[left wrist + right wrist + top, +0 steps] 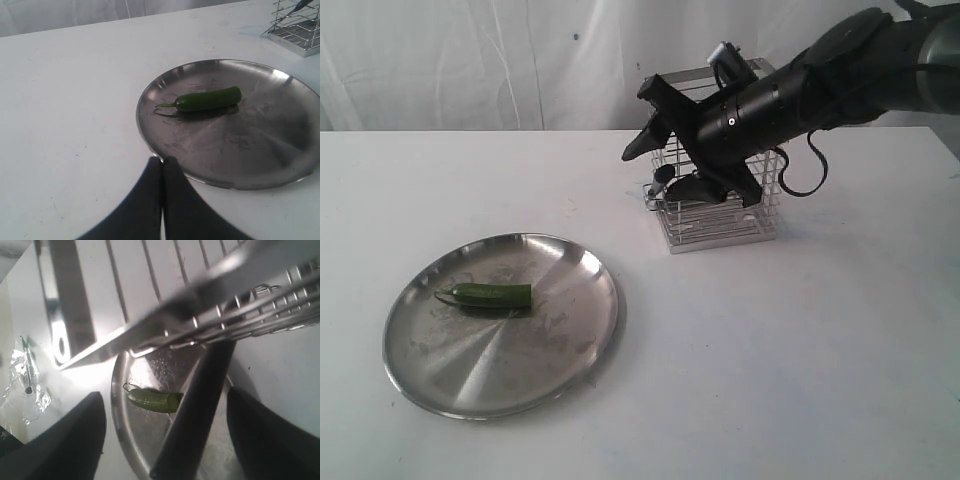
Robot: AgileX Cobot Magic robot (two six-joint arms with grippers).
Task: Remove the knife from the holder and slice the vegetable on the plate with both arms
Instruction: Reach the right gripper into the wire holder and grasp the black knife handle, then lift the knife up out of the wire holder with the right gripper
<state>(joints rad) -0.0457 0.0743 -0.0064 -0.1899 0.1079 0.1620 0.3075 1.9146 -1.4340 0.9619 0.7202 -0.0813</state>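
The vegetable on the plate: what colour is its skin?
Glossy dark green; the vegetable shows best in the left wrist view.

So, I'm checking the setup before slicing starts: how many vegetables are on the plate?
1. A single small glossy dark green vegetable lies left of centre on the round stainless steel plate, stem tip pointing left in the exterior view. None hidden.

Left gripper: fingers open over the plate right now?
No. In the left wrist view the left gripper has its fingers pressed together, just off the plate rim.
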